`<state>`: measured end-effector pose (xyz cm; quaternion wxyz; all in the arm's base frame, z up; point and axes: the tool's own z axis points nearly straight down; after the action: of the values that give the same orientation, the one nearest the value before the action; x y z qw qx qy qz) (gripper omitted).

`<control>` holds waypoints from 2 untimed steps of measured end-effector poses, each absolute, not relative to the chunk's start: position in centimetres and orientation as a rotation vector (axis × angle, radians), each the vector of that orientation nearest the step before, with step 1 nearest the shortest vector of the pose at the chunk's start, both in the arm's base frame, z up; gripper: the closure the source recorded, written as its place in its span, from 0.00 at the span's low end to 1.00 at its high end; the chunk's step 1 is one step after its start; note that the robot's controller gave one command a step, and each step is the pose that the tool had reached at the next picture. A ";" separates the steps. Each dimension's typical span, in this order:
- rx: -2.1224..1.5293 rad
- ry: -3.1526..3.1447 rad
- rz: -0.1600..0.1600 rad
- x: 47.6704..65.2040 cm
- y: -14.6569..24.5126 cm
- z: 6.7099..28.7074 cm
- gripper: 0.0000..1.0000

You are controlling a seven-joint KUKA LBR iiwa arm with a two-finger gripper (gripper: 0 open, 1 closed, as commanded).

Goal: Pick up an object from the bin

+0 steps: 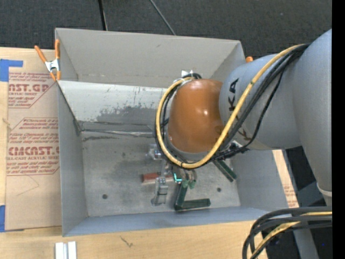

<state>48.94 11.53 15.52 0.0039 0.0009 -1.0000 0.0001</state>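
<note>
My gripper [160, 186] hangs low over the bin floor at the front middle, mostly hidden under the arm's orange cover. A small reddish-brown piece [147, 177] lies right beside it on the left. A dark green L-shaped thing [190, 202] lies just to its right, one leg flat on the floor and the other rising toward the gripper. Whether either touches the gripper is hidden.
Another dark green bar [226, 170] lies further right, partly under the arm. The arm and its cover hide the bin's middle and right. The front wall stands close by; bare grey floor stretches to the left.
</note>
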 end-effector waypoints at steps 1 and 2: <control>0.001 -3.141 -0.001 49.1 11.5 15.9 0.00; 0.174 -3.138 -0.001 55.0 8.4 7.0 1.00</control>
<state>54.96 8.44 6.97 -0.0004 0.0554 -0.9985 -0.0004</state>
